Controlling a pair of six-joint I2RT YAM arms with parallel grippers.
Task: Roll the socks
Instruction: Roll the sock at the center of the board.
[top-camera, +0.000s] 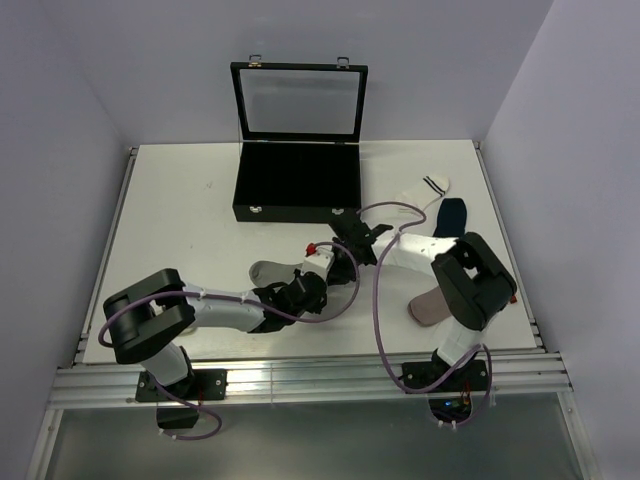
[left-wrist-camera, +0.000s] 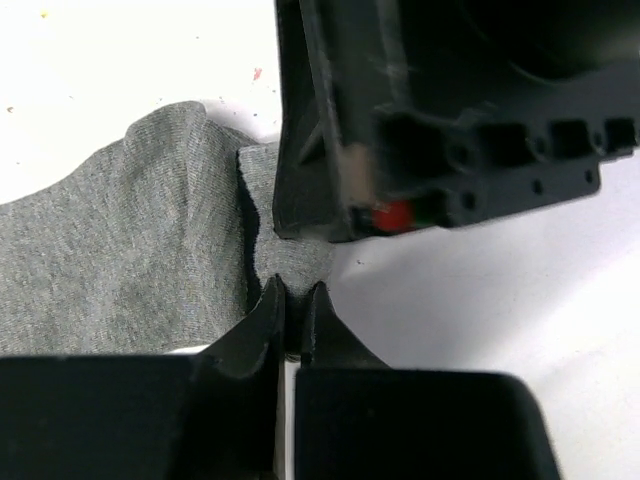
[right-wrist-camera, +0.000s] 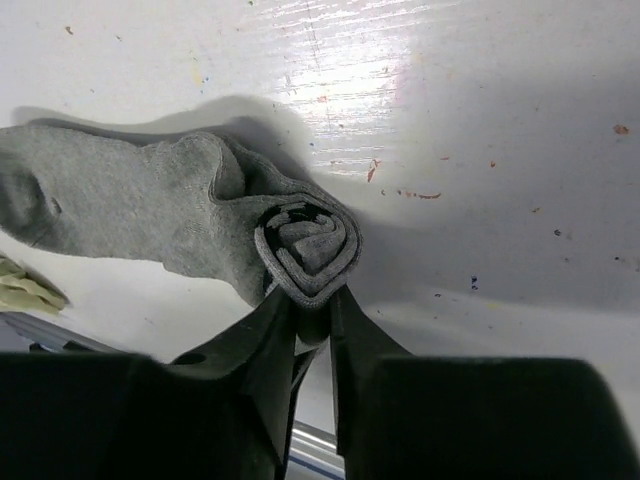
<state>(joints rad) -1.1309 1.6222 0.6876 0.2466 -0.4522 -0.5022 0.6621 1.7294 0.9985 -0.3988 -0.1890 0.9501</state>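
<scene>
pinching the rolled end of the grey sock (left-wrist-camera: 120, 250) in the tightly closed jaws of the left gripper (left-wrist-camera: 295, 292), just toward six o'clock from table centre. nipping the rolled end of the same sock, at its two o'clock end, between the nearly closed jaws of the right gripper (right-wrist-camera: 312, 300). lying well apart at two o'clock: white striped sock (top-camera: 424, 188), just beside navy sock (top-camera: 452, 215). resting at four o'clock: beige sock (top-camera: 428, 306). standing open at twelve o'clock: black case (top-camera: 297, 185).

Bright overhead light, glare on table (right-wrist-camera: 350, 70), soft shadows
</scene>
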